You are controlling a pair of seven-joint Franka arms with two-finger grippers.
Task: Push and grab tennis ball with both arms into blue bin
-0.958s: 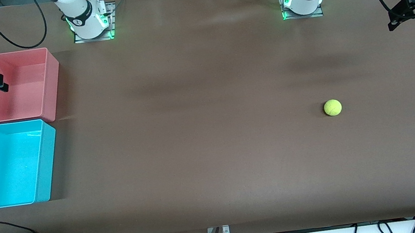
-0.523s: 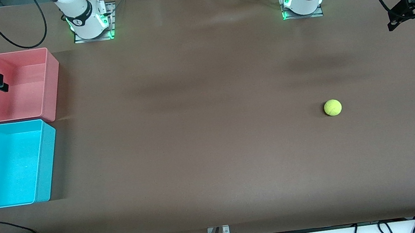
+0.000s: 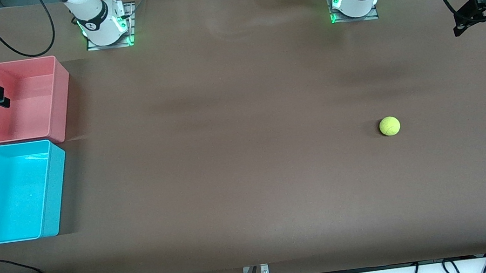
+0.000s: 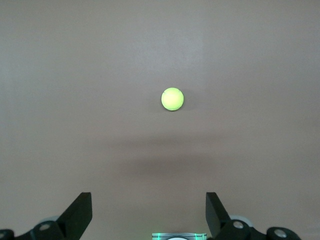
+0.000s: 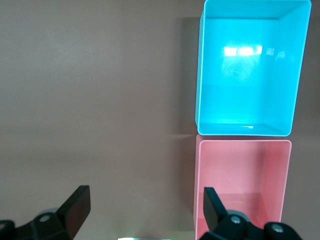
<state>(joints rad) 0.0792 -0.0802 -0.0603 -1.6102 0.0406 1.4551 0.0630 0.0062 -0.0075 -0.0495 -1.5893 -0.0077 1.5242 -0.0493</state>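
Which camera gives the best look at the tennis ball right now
The left wrist view: the tennis ball sits near the middle of that picture, alone on bare table, with the open left gripper above the table. The front view shows the ball smaller, toward the left arm's end. The right wrist view shows no ball, only the two bins.

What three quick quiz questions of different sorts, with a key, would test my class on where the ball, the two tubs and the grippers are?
1. True or false: the tennis ball lies inside the blue bin.
2. Which tub is nearer the front camera: A) pink bin B) blue bin?
3. Fill in: the left gripper has its fingers ____.

Key
1. False: it rests on the bare table, toward the left arm's end.
2. B.
3. Open, as has the right gripper.
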